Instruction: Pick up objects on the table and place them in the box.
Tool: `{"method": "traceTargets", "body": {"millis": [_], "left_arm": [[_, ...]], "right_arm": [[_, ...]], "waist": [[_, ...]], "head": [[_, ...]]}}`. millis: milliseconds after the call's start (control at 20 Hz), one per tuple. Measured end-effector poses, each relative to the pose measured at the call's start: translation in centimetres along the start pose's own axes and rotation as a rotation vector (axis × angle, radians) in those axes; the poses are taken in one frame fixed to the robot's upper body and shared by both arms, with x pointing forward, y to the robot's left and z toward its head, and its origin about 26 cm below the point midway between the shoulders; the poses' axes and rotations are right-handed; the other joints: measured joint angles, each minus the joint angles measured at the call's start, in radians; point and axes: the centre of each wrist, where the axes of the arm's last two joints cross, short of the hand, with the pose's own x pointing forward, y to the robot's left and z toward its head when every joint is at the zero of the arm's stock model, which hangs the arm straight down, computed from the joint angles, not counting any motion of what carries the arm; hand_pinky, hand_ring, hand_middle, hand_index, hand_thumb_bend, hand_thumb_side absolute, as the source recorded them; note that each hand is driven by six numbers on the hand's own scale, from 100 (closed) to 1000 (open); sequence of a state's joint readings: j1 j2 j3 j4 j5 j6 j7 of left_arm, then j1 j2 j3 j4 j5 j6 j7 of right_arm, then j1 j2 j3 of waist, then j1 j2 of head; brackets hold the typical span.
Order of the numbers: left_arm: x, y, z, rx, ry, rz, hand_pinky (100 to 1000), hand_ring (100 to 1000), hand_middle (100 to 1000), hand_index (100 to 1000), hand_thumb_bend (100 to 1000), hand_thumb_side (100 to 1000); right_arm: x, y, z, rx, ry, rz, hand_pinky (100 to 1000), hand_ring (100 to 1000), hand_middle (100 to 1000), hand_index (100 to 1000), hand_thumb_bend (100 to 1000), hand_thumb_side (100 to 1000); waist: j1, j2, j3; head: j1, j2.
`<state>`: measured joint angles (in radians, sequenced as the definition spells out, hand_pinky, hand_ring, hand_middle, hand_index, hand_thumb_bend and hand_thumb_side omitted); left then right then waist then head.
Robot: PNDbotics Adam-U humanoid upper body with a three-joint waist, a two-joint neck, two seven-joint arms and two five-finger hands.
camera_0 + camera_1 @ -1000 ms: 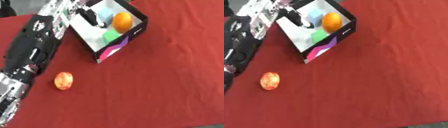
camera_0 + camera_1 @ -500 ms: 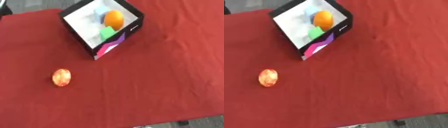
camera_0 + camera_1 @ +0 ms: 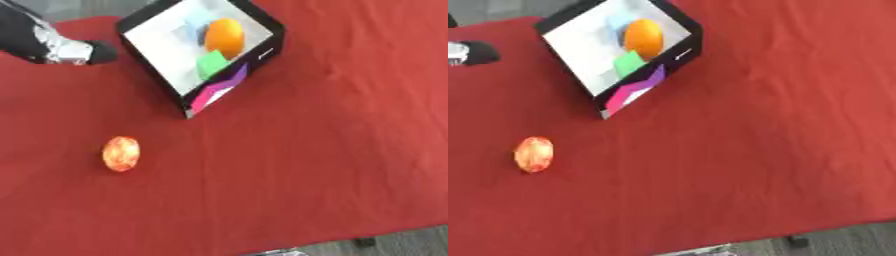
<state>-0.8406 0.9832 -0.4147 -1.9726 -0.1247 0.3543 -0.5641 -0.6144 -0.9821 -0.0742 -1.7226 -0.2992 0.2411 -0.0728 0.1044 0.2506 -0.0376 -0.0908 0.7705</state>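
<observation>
A black box (image 3: 269,49) with a white inside and a pink and purple front panel stands tilted at the top middle of the red table (image 3: 315,165). Inside it lie an orange (image 3: 225,37), a green block (image 3: 211,64) and a pale blue thing (image 3: 194,28). A red-orange round fruit (image 3: 121,153) lies alone on the cloth, below and left of the box. My left hand (image 3: 98,52) comes in at the upper left, black beyond a silver joint, just left of the box and apart from it. My right hand shows in no view.
The table's near edge (image 3: 367,235) runs along the bottom right, with grey floor (image 3: 842,242) beyond it. Red cloth stretches right of the box and around the fruit.
A second ago my left arm reached into the box; half a second ago it was out of view; now its end shows left of the box. The camera has shifted.
</observation>
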Motion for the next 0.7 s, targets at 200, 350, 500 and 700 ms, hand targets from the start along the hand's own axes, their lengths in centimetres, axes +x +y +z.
{"method": "traceTargets", "body": {"millis": [200,350,500,700], "left_arm": [[-1.8,-2.4,0.9,-0.03,0.045,0.075,831,738,719,872,538,471],[-2.9,-3.9,1.3,-0.059,0.079,0.121,829,737,741,880,546,485],[-3.3,-4.8,1.4,-0.082,0.099,0.145,825,729,752,890,562,489],[-3.3,-5.5,1.3,-0.115,0.113,0.16,809,699,728,882,560,475]], "right_arm": [[-0.3,-0.1,0.2,-0.011,0.009,0.001,918,768,723,814,559,433],[-0.5,-0.2,0.3,-0.021,0.014,0.002,918,768,723,813,559,434],[-0.6,-0.1,0.4,-0.024,0.018,0.003,918,768,723,813,563,434],[-0.7,-0.1,0.5,-0.026,0.023,0.003,918,768,723,813,564,435]], "waist": [[0.0,0.0,0.008],[0.0,0.0,0.016],[0.0,0.0,0.023],[0.0,0.0,0.027]], "head": [[0.014,0.0],[0.026,0.0],[0.034,0.0],[0.038,0.0]]}}
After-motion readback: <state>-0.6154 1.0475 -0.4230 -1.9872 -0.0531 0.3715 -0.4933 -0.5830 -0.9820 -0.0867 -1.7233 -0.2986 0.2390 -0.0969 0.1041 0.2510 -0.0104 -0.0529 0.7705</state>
